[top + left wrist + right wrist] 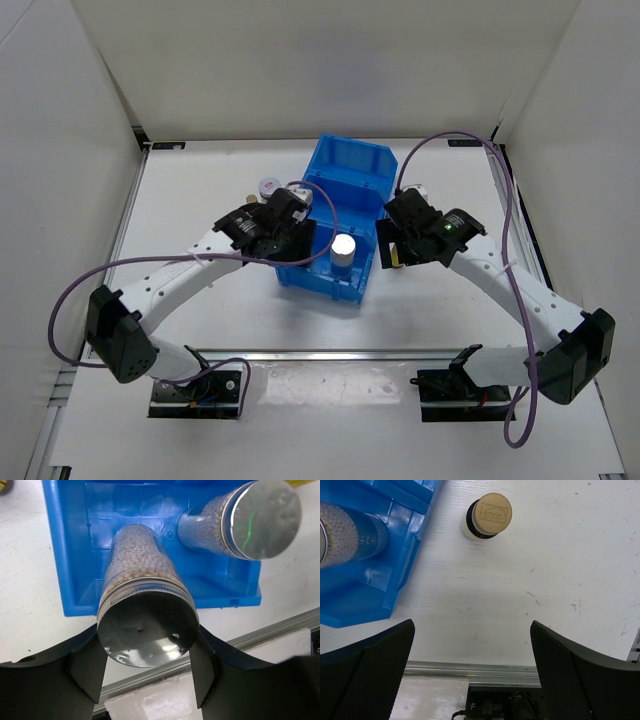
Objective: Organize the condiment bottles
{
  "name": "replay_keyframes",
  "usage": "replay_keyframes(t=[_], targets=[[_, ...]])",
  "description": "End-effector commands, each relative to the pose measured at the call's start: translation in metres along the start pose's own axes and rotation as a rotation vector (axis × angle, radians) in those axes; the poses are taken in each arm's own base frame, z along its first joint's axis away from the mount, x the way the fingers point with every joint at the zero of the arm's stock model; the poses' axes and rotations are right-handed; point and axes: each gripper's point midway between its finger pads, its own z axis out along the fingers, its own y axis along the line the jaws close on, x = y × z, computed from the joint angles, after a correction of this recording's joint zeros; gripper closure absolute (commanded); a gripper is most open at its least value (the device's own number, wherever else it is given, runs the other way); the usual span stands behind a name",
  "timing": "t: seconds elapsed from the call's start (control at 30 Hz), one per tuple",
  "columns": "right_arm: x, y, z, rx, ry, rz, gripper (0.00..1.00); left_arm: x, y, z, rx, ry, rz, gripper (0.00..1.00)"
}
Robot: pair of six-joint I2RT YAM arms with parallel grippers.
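Note:
My left gripper point(290, 240) point(147, 642) is shut on a white granule-filled bottle point(142, 595) by its shiny silver cap, holding it over the near left compartment of the blue bin point(350, 165) point(75, 555). A second silver-capped bottle point(343, 247) point(240, 522) point(347, 530) stands in the bin's near right part. My right gripper point(392, 248) point(472, 655) hangs open over bare table just right of the bin point(395, 555). A dark bottle with a tan cap point(487, 516) stands on the table beyond it, apart from the fingers.
Two small jars point(268, 187) stand on the table behind the left arm, next to the bin's left wall. A metal rail point(330, 355) runs along the table's near edge. White walls close in the back and both sides.

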Motion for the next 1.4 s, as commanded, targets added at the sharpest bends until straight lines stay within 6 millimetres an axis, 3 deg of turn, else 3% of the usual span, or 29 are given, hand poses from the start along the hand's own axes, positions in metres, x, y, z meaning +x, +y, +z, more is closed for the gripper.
replay_keyframes(t=[0.0,0.17,0.27,0.4,0.47,0.63,0.67,0.77,0.87,0.97,1.13,1.37], targets=[[-0.008,-0.002,-0.008,-0.015,-0.052,0.014,0.01,-0.022,-0.015,0.007,0.038,-0.022,0.025,0.49],[-0.003,-0.004,-0.009,-0.016,-0.053,0.023,0.01,-0.035,-0.016,0.021,0.03,-0.008,0.023,0.41],[-0.002,-0.006,-0.012,-0.02,-0.062,0.027,0.01,-0.043,-0.016,0.024,0.027,-0.016,0.025,0.28],[0.001,-0.006,-0.01,-0.017,-0.054,0.024,0.01,-0.04,-0.015,0.031,0.032,0.008,0.031,0.19],[0.0,-0.007,-0.012,-0.02,-0.062,0.027,0.01,-0.043,-0.012,0.027,0.032,-0.004,0.022,0.0],[-0.005,-0.003,-0.017,-0.053,-0.091,0.031,0.01,-0.047,-0.01,0.004,0.043,-0.053,0.009,0.0],[-0.005,-0.003,-0.017,-0.053,-0.091,0.031,0.01,-0.052,-0.005,-0.011,0.028,-0.097,0.005,0.0],[-0.003,-0.006,-0.02,-0.058,-0.103,0.027,0.01,-0.052,0.013,-0.028,-0.02,-0.154,-0.01,0.0],[-0.005,-0.004,-0.022,-0.076,-0.124,0.035,0.01,-0.045,0.043,-0.028,-0.075,-0.144,-0.04,0.0],[-0.005,-0.002,-0.023,-0.085,-0.121,0.035,0.01,-0.036,0.06,-0.026,-0.1,-0.128,-0.073,0.0],[-0.006,0.0,-0.023,-0.097,-0.125,0.037,0.01,-0.023,0.068,-0.013,-0.125,-0.077,-0.065,0.0],[-0.006,0.001,-0.025,-0.109,-0.13,0.03,0.01,-0.008,0.076,0.014,-0.167,-0.005,-0.083,0.08]])
